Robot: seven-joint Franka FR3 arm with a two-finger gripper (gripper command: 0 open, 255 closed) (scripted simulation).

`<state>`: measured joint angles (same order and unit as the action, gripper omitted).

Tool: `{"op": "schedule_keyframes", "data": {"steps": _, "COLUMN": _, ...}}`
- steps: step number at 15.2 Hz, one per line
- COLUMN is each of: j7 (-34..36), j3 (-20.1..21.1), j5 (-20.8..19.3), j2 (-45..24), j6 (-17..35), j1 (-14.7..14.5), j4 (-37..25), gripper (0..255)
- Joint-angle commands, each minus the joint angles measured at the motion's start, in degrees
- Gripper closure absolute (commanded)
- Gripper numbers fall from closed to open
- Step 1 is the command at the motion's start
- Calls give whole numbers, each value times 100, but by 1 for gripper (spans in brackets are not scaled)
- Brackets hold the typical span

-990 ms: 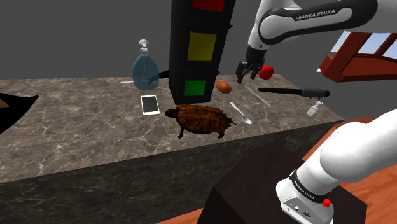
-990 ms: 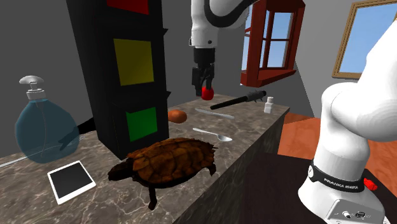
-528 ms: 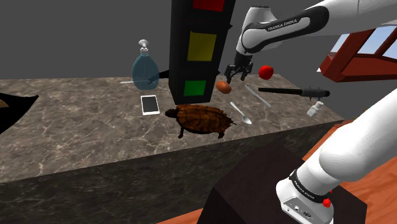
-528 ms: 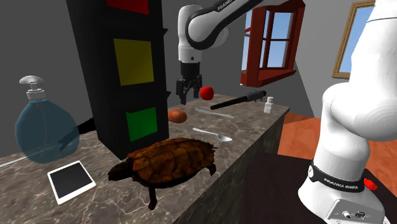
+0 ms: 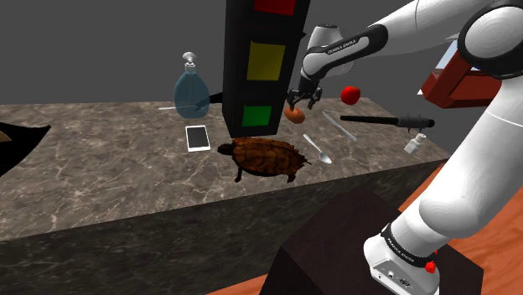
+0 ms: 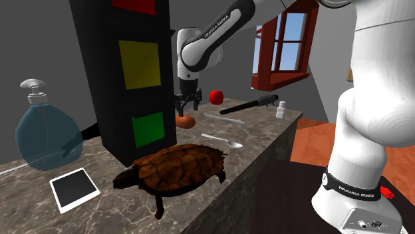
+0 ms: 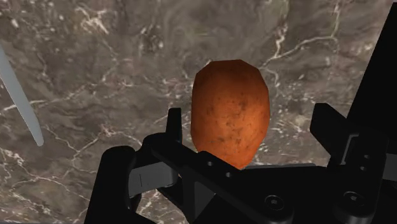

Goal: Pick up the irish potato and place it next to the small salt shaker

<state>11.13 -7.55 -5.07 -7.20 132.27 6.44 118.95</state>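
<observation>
**At the foot of the signal tower: gripper poised over the potato**

Just beside the base of the black signal tower (image 5: 261,63), on the marble counter (image 5: 109,159), we find the potato (image 5: 293,115), an orange-brown, speckled ovoid lying on its side. The gripper (image 5: 302,100) hangs directly above it. In the wrist view we see both black fingers (image 7: 174,127) standing apart with the potato (image 7: 230,114) between them and neither touching the skin, so the hand is open and holds nothing. The small salt shaker (image 5: 412,145), white, stands well apart from the tower, near the counter's end corner.

We judge the potato to be firm and fairly heavy for its bulk. Its matte skin should give fair friction, and it should not crush under a steady squeeze. The difficulty lies in its rounded, tapering form. Fingers closing near either end could squeeze it out sideways, and on the hard counter it may roll. We would therefore take hold across the widest part of its short axis, with the fingers low enough to pass the midline, as the present alignment roughly allows.
</observation>
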Motion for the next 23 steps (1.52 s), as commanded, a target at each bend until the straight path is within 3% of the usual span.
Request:
{"op": "schedule_keyframes", "data": {"steps": 1, "j7": 4, "j3": -13, "j5": 16, "j2": -140, "j6": 128, "j1": 20, "j4": -27, "gripper": 0}}
{"op": "schedule_keyframes", "data": {"steps": 6, "j7": -16, "j3": -19, "j5": 44, "j2": -426, "j6": 499, "j1": 47, "j4": 57, "gripper": 0}}
{"op": "schedule_keyframes", "data": {"steps": 14, "j7": -16, "j3": -18, "j5": 44, "j2": -425, "j6": 498, "j1": 47, "j4": 57, "gripper": 0}}
{"op": "schedule_keyframes", "data": {"steps": 15, "j7": -16, "j3": -18, "j5": 44, "j2": -425, "j6": 498, "j1": 47, "j4": 57, "gripper": 255}}
{"op": "schedule_keyframes", "data": {"steps": 23, "j7": -18, "j3": -19, "j5": 45, "j2": -427, "j6": 496, "j1": 48, "j4": 54, "gripper": 255}}
